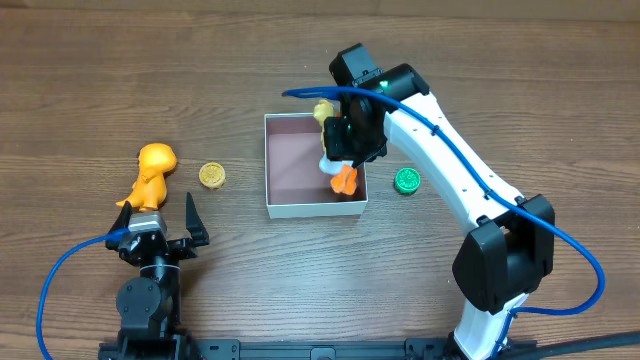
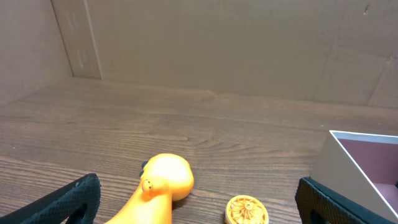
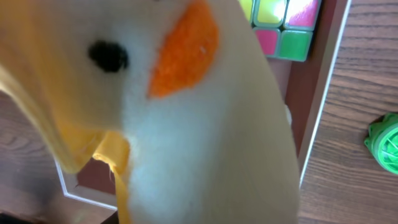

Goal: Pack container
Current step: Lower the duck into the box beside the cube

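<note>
Right gripper [image 1: 345,140] is letting go of the plush duck [image 1: 343,178] over the 4 o'clock corner of the container [image 1: 295,160], which is sitting at table centre. That is probably to clear the colour cube [image 3: 283,25] inside. Left gripper [image 1: 158,210] is idling spread beside the orange toy [image 1: 152,170] at 9 o'clock.

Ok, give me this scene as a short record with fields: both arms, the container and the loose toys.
left gripper: open, empty, beside the orange toy
right gripper: letting go of plush toy, over the container's right part
container: colour cube inside
outside container: orange toy and yellow disc to its left, green disc to its right
</note>
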Action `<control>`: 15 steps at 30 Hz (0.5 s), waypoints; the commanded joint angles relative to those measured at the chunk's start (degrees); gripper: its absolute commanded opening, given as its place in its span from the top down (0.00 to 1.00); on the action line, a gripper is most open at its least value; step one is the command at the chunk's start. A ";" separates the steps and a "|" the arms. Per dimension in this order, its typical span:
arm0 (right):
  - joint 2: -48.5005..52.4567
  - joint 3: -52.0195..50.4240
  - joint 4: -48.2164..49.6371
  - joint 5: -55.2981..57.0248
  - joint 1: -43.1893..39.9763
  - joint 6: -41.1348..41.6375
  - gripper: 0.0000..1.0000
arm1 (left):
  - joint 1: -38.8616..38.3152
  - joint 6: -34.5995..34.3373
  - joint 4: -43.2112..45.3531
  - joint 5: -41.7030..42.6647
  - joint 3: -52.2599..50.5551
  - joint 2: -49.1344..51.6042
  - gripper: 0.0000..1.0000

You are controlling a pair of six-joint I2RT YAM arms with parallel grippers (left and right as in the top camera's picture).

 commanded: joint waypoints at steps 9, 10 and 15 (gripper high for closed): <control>0.07 -4.94 4.04 -0.22 -0.04 0.31 0.64 | 0.39 1.46 0.07 0.24 -0.15 -0.11 0.00; 0.07 -4.94 4.02 0.02 -0.04 0.31 0.62 | 0.39 1.46 0.07 0.24 -0.15 -0.11 0.00; 0.07 -4.94 4.35 0.61 -0.04 0.31 0.60 | 0.39 1.46 0.07 0.24 -0.15 -0.11 0.00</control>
